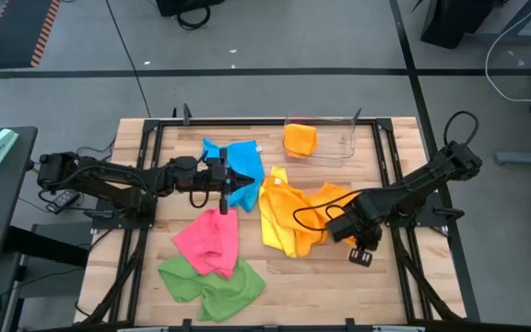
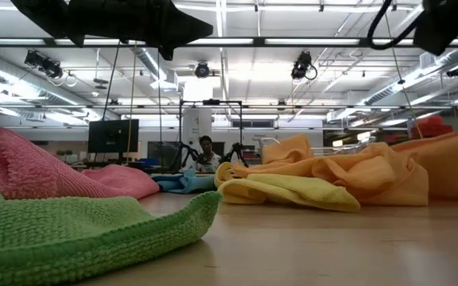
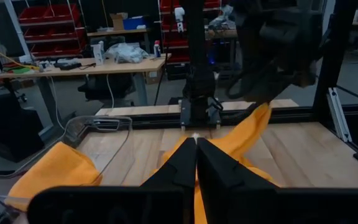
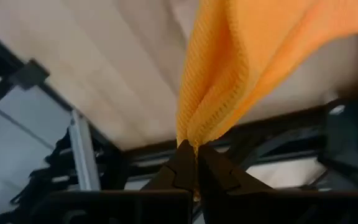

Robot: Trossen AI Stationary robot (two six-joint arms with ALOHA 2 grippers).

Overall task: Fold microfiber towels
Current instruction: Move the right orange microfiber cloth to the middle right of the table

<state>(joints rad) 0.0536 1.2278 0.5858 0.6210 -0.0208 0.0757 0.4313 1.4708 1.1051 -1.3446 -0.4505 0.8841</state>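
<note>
Right gripper (image 1: 361, 247) holds near the table's right side, fingers pressed together on a pinched edge of the soft orange microfiber towel (image 1: 325, 205); cloth drapes from the pinch toward the rumpled yellow microfiber towel (image 1: 279, 217) at centre. Left gripper (image 1: 225, 196) sits over the blue microfiber towel (image 1: 240, 171), fingers closed with nothing between them. Pink towel (image 1: 208, 242) and green towel (image 1: 212, 285) overlap near the front edge. Another orange cloth lies in the clear plastic bin (image 1: 347, 140) at the back edge. Bare wooden tabletop (image 1: 330, 286) front right.
</note>
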